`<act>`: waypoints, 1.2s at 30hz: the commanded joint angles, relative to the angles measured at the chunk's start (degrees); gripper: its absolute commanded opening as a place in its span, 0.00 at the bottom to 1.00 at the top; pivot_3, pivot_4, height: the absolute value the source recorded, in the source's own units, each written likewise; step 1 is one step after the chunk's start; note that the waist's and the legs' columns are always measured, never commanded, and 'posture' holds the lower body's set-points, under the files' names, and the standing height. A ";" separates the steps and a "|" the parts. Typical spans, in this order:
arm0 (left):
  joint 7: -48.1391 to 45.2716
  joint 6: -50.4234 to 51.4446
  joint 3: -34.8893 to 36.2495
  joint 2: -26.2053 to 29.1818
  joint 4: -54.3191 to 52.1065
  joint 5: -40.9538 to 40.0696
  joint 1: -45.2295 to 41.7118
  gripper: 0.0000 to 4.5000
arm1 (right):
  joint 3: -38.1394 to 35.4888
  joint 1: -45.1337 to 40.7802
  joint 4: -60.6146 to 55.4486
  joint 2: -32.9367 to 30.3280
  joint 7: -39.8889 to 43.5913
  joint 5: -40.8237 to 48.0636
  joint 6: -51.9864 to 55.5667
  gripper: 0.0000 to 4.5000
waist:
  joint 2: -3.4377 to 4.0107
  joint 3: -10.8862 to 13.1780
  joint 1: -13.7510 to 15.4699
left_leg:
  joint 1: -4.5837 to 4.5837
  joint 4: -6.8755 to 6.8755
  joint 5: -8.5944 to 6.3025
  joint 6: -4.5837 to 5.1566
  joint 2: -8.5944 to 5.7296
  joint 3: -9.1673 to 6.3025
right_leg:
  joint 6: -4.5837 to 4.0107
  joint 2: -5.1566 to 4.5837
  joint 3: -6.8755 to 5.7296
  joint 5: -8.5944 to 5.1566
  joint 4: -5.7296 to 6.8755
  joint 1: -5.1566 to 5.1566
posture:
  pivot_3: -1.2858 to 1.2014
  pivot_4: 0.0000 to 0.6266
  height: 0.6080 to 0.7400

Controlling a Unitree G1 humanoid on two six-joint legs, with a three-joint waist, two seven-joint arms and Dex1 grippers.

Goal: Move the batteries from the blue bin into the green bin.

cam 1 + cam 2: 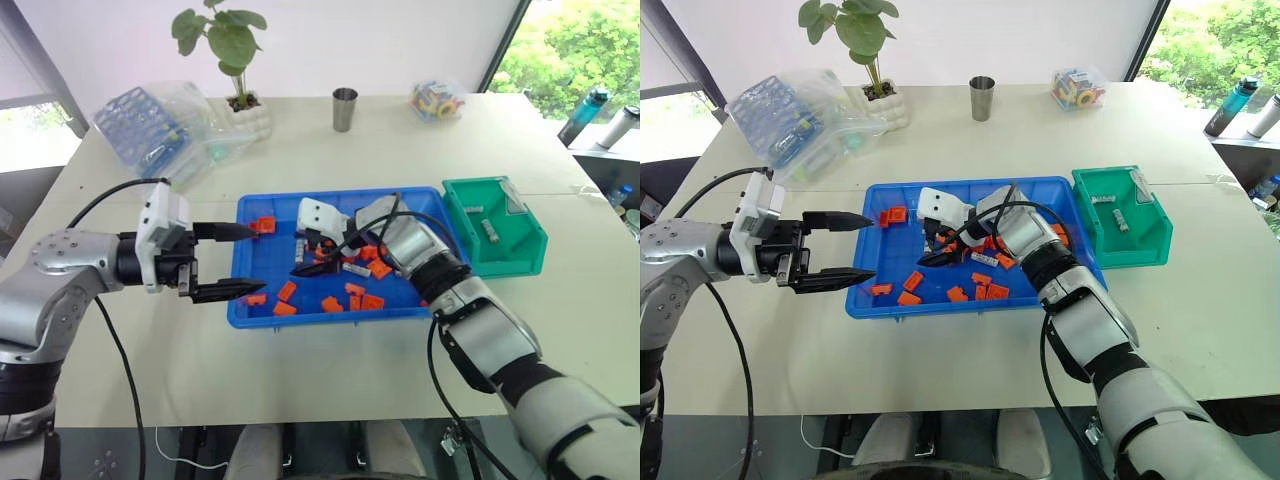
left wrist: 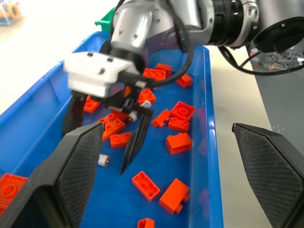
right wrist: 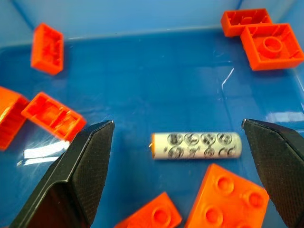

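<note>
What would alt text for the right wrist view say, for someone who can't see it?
A cream-coloured battery printed with dark symbols lies on the floor of the blue bin, between the two open black fingers of the right hand. Orange toy bricks lie scattered around it.

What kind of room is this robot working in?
Probably an office or lab by a window: a pale table holding a potted plant, a metal cup and sorting bins, with trees outside.
</note>
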 commanded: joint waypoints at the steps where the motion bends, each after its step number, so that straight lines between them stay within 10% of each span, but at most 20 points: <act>1: 0.43 -0.12 2.12 0.53 -1.37 -1.01 -0.27 1.00 | -1.61 -1.95 1.72 0.61 -0.05 -0.20 -1.75 0.99 | 0.00 0.00 0.00 | 0.00 0.00 0.00 0.00 0.00 0.00 | 0.00 0.00 0.00 0.00 0.00 0.00 | 0.52 0.24 0.82; 9: 0.37 -0.41 1.79 0.53 -0.90 -0.89 -0.85 1.00 | -2.69 -2.82 8.47 1.20 0.60 -0.76 -3.09 0.99 | 0.00 0.00 -0.03 | 0.01 0.00 0.00 -0.01 0.00 -0.01 | 0.00 0.00 -0.01 0.00 0.00 0.01 | 0.52 0.24 0.82; 15: 0.00 -0.45 1.11 0.37 -0.18 -0.67 -1.90 1.00 | -5.28 -2.43 3.65 1.17 0.28 1.03 -1.27 0.52 | 0.01 0.01 -0.07 | 0.01 0.00 0.00 -0.01 0.00 -0.01 | 0.00 0.00 -0.02 0.00 0.00 0.02 | 0.52 0.24 0.82; 18: -0.11 -0.28 0.64 0.01 -0.10 -0.74 -2.33 1.00 | -6.43 -0.59 -5.33 -0.85 1.12 2.17 1.78 0.52 | 0.04 0.02 -0.06 | 0.01 -0.01 0.00 -0.01 0.00 -0.01 | 0.00 0.00 -0.01 0.00 0.00 0.01 | 0.52 0.24 0.82; 26: -0.37 -0.83 -1.39 -2.09 0.58 0.06 -3.07 1.00 | -23.68 6.05 -35.72 -20.21 -4.58 7.94 23.06 0.52 | 0.10 0.09 1.85 | -0.02 -0.01 0.00 0.00 -0.06 -0.05 | 0.00 -0.09 -0.02 0.00 -0.06 0.03 | 0.52 0.24 0.82; 36: -2.60 -2.16 -4.63 -3.86 4.00 1.84 -6.57 1.00 | -36.11 24.99 -42.50 -41.71 -6.13 9.71 26.88 0.52 | 0.26 0.18 1.22 | 0.07 -0.06 -0.01 0.03 0.05 0.19 | 0.00 0.00 0.10 0.00 -0.16 0.06 | 0.52 0.24 0.82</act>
